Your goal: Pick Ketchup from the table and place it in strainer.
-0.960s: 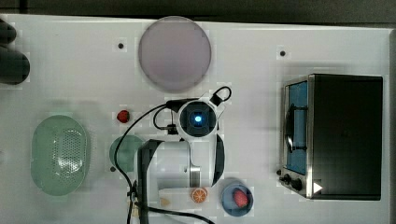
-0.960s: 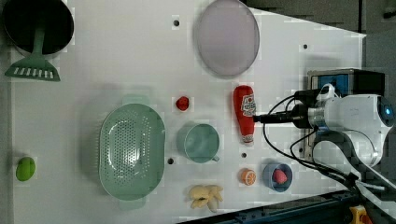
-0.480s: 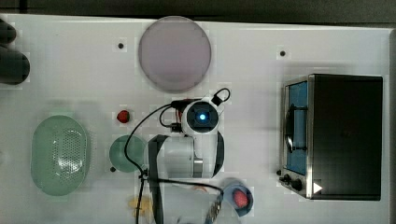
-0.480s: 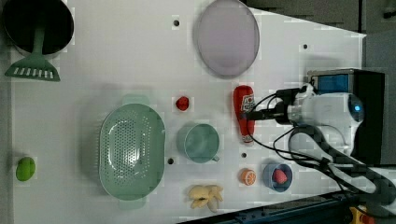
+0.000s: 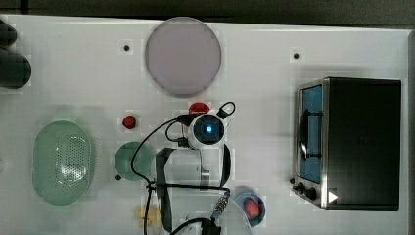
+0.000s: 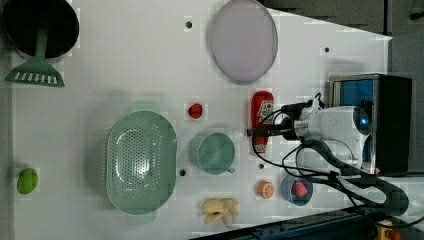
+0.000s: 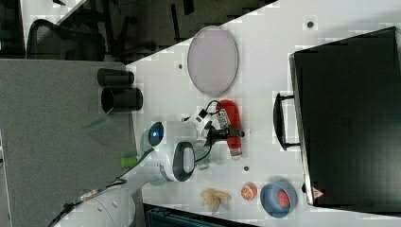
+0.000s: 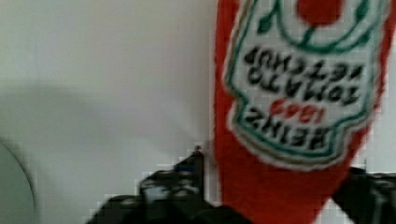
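**Robot claw straddling ketchup bottle at mid-table**

The arm's black gripper (image 6: 257, 132) is reaching down over the Ketchup (image 6: 261, 107), a small red squeeze bottle with a white label, which is lying flat on the white table (image 6: 100, 50) near its middle. In the wrist view, the fingers (image 8: 194, 163) are standing apart on either side of the bottle's red body, a sliver of table showing beside one of them.

The strainer (image 6: 112, 150), a pale green oval plastic basket, is sitting well apart from the bottle toward the left view's left edge of the table, its perforated bottom showing in full. Between the two, a round green cup (image 6: 216, 153) with a handle is standing just beside the bottle's narrow end. A small blue bowl (image 6: 286, 192) near the left view's bottom edge is holding one red piece (image 6: 299, 188). A black pot (image 6: 70, 25) in the left view's top-left corner is carrying a green slotted spatula (image 6: 35, 70).

Bare table is lying open between the pot and the strainer. A black toaster oven (image 6: 395, 125) is closing off the left view's right edge behind the arm.

Counted: one lilac round plate (image 6: 244, 40), one tiny red strawberry (image 6: 195, 110), one orange slice (image 6: 265, 189), one yellow bunch (image 6: 220, 211) and one green fruit (image 6: 27, 180).
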`<action>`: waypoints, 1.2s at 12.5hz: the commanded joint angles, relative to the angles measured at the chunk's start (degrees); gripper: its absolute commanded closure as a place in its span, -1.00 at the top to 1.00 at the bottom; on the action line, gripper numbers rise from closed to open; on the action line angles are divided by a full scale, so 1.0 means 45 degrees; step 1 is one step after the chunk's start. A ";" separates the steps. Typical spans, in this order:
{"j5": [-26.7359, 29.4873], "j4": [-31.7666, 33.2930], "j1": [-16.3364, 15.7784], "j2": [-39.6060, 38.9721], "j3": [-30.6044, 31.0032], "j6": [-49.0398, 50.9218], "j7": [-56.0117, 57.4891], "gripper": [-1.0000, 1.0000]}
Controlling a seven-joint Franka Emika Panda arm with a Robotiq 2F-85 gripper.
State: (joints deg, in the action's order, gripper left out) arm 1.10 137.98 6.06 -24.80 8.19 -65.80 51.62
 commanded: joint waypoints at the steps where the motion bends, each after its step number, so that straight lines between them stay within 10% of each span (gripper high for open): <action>1: 0.0144 -0.0243 0.0023 0.0952 0.0077 -0.0364 0.0169 0.25; 15: 0.0157 -0.2675 -0.0900 0.5992 0.3791 0.6811 -0.6722 0.25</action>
State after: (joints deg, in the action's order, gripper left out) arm 2.11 124.55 3.92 3.80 22.55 -36.76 29.49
